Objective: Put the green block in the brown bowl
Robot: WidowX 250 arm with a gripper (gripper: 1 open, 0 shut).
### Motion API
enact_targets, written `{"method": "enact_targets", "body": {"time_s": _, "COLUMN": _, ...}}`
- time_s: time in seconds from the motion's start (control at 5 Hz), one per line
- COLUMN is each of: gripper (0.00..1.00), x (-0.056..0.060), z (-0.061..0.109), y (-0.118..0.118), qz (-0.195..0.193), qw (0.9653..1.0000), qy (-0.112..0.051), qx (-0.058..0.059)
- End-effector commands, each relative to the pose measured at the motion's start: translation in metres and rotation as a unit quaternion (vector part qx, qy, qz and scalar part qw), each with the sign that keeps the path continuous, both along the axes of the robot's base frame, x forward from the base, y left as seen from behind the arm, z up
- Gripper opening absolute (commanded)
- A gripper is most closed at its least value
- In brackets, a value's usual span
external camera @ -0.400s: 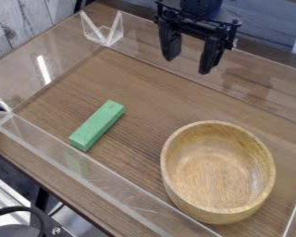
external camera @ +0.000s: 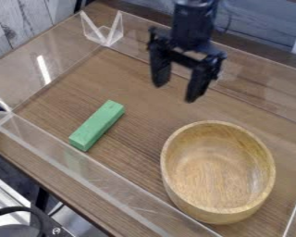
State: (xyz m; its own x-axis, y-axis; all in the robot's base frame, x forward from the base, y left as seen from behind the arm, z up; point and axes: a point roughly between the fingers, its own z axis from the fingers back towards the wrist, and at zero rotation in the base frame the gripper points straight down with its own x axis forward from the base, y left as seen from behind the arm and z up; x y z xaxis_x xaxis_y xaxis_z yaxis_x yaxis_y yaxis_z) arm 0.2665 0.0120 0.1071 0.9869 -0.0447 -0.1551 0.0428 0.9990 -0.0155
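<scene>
Step in hand: reaching for the green block (external camera: pixel 97 125); nothing is held yet.
Gripper (external camera: pixel 179 87): fingers spread apart and empty, pointing down, hanging above the table (external camera: pixel 176 111) toward the far side, well apart from the block.
Block: lies flat on the wooden table, left of centre, its long side slanting from near-left to far-right.
Bowl: the brown bowl (external camera: pixel 220 172) sits at the near right, empty, well apart from the block.
How to do it well: I would bring the fingers over the middle of the block and turn the wrist so they close across the narrow width, not along its length; come straight down, then squeeze.
Watch for: the clear wall (external camera: pixel 64 153) runs just beside the block's near end.
Writing or brands: none can be read.
</scene>
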Motion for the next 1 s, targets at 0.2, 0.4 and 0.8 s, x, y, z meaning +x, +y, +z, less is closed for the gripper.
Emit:
{"method": "enact_targets", "body": {"time_s": 0.2, "gripper": 1.00, "x": -0.034, "z": 0.009, "y": 0.047, "qz": -0.013, "qw": 0.9989, "qy": -0.044, "qx": 0.003}}
{"method": "enact_targets", "body": {"time_s": 0.4, "gripper": 1.00, "x": -0.048, "z": 0.001, "y": 0.066, "qz": -0.017, "qw": 0.9988, "qy": -0.046, "qx": 0.007}}
{"method": "enact_targets", "body": {"time_s": 0.8, "gripper": 1.00, "x": -0.061, "z": -0.018, "y": 0.088, "qz": -0.015, "qw": 0.9988, "qy": -0.043, "qx": 0.016}}
